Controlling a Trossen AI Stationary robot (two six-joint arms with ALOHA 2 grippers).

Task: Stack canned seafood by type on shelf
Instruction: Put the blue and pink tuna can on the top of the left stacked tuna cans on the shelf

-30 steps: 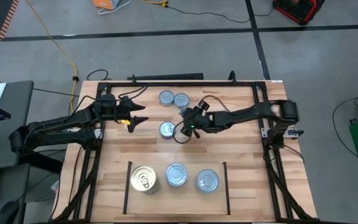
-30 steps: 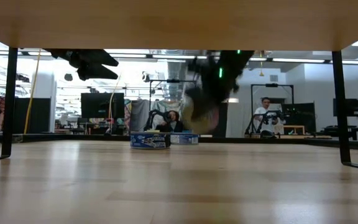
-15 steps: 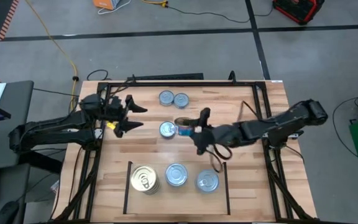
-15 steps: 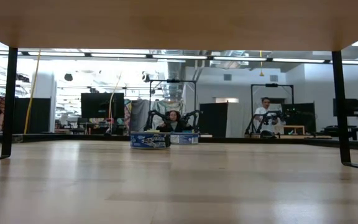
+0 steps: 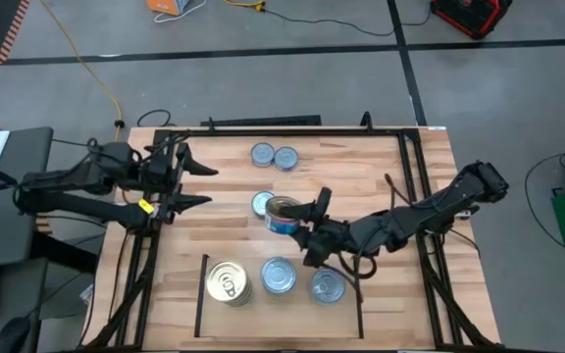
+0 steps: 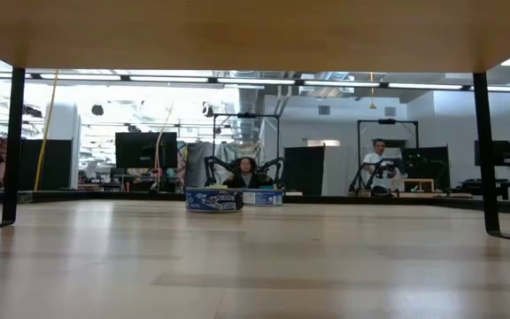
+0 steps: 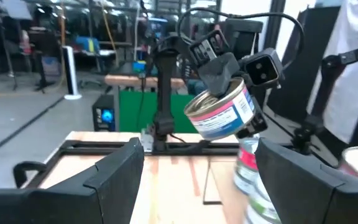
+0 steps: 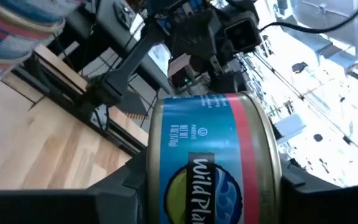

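Observation:
My right gripper (image 5: 300, 224) hangs over the middle of the table, shut on a blue-and-red labelled tin (image 5: 282, 214), also seen in the left wrist view (image 7: 222, 109). The shelf (image 5: 202, 294), at the near edge, holds a gold-topped stack (image 5: 227, 282) and two silver-topped tins (image 5: 279, 276) (image 5: 328, 285). A loose tin (image 5: 262, 202) sits on its base just beyond the held one. Two more (image 5: 263, 154) (image 5: 285, 157) stand near the far edge. My left gripper (image 5: 179, 176) is open at the table's left side, touching nothing. My right gripper pinches the tin by its flat ends, one finger (image 8: 126, 186) on each. The fingers come about level from the table's right. The tin is lifted clear and tilted, its lid (image 7: 205, 106) facing partly toward the left arm.
A black metal frame (image 5: 405, 167) runs around the tabletop, and the shelf's legs (image 6: 11, 142) (image 6: 482, 142) show in the low view. Bare wood lies between the shelf and the far tins. People sit in the room beyond (image 6: 381, 164).
My right gripper has carried the tin from beside the loose middle tin toward the near edge and the shelf, rising out of the low view, its arm swinging round. My left gripper has drawn back toward the table's left edge, still open.

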